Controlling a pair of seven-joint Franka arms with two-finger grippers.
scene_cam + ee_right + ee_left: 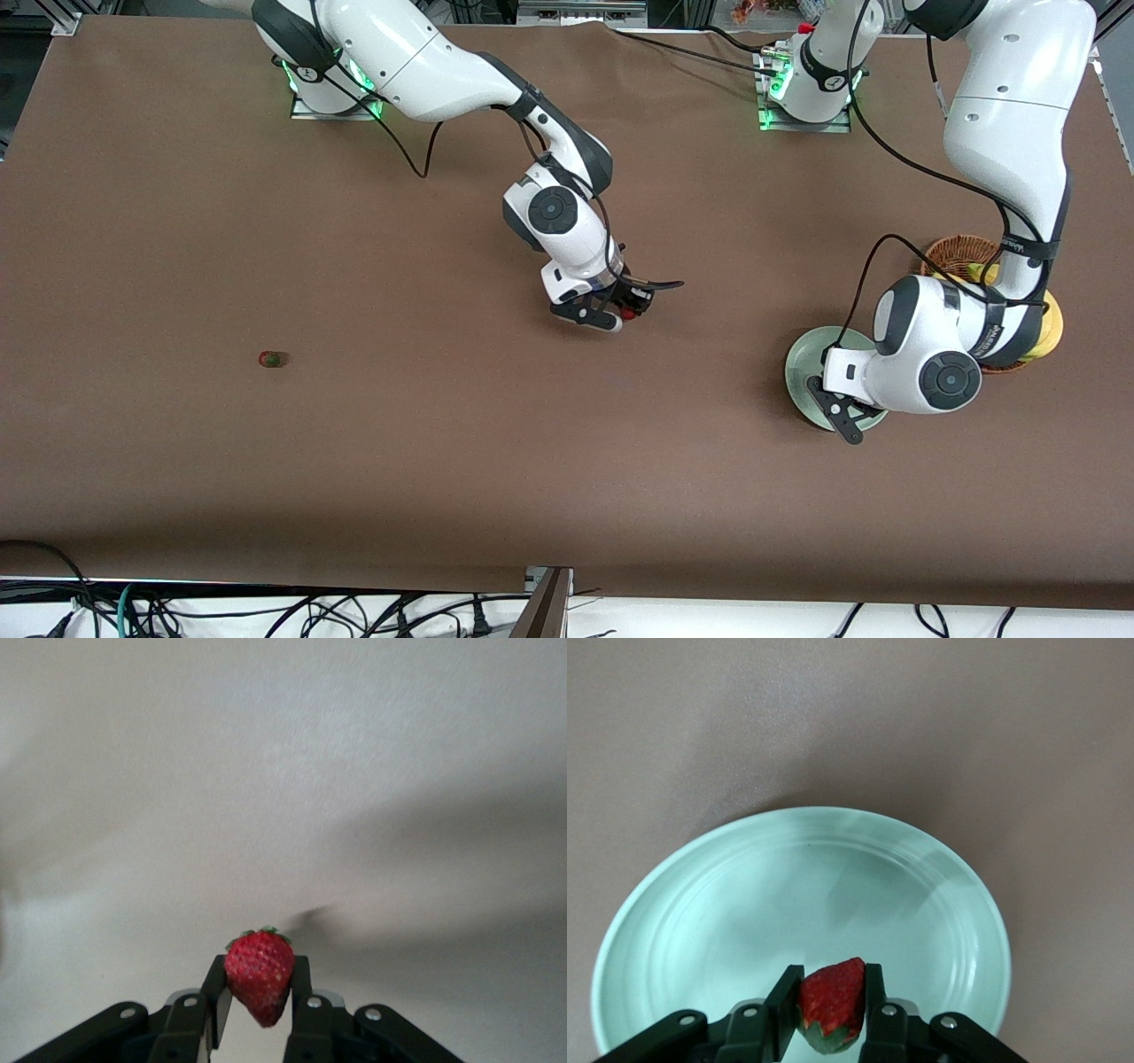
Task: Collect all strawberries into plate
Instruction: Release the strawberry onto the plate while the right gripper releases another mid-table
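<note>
Left end effector (831, 1010) grips 1 strawberry (831, 1003) over my plate (700, 904); right end effector (257, 1005) clamps another strawberry (259, 986) above the desk (443, 443).

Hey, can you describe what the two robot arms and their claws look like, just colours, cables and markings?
Both arms have glossy white rounded shells with dark grey joint bands and round grey caps. Loose black cables run along each, and green lights glow at both bases. The left claw and right claw are black, with flat fingers on bolted, silver-screwed linkages.
</note>
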